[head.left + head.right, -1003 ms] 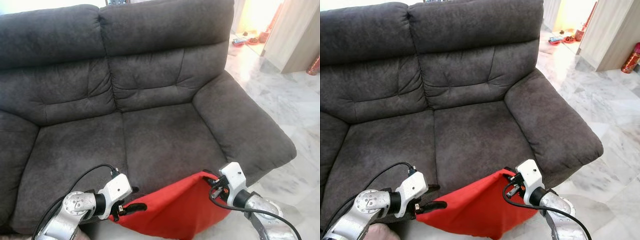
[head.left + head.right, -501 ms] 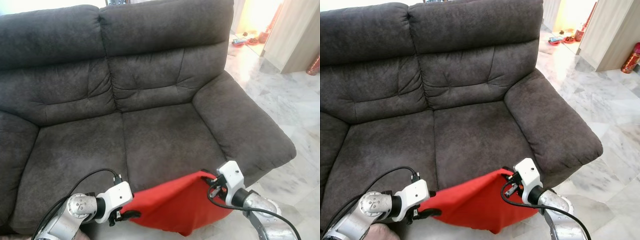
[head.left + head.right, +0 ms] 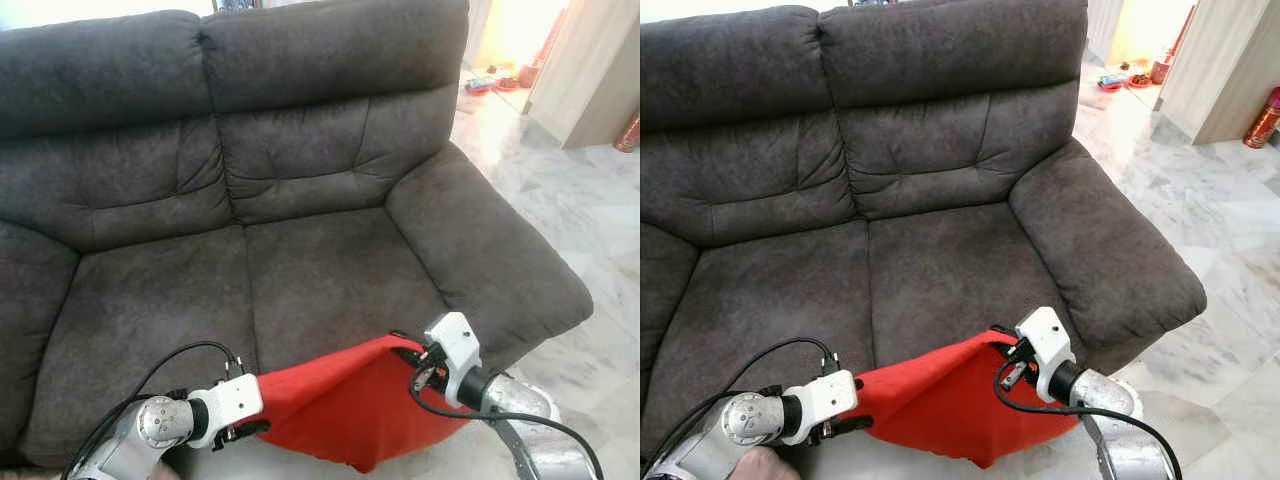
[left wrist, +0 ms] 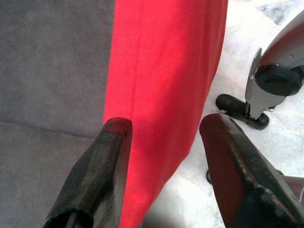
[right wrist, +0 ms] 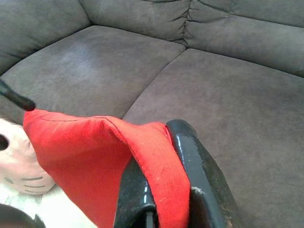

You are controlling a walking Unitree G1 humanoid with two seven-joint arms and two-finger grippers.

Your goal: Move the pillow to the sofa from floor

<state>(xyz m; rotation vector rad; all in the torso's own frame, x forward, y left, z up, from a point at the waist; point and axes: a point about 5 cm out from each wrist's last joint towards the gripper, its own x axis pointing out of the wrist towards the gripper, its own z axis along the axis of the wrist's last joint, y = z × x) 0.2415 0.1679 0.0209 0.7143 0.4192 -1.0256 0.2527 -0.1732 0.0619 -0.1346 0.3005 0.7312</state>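
Note:
The pillow point(image 3: 350, 415) is flat and red, and hangs at the front edge of the dark grey sofa point(image 3: 330, 270) between my two arms. My right gripper point(image 5: 164, 190) is shut on the pillow's right top corner, which sits just over the seat's front edge point(image 3: 400, 345). My left gripper point(image 4: 164, 142) is low at the pillow's left edge. Its fingers point(image 4: 111, 161) stand apart around the red fabric, with a strip of floor showing beside one of them. The pillow's left corner lies at the left gripper's fingers.
The sofa's right armrest point(image 3: 490, 250) juts out beside my right arm. White marble floor point(image 3: 600, 200) runs to the right, with a wooden panel point(image 3: 580, 70) and a red object point(image 3: 1265, 115) beyond. A pink-white soft thing point(image 5: 19, 161) lies on the floor below the pillow.
The left gripper has dropped lower and its fingers are still wide apart. The pillow's top edge has shifted forward onto the seat front, and the right gripper moved slightly left with it.

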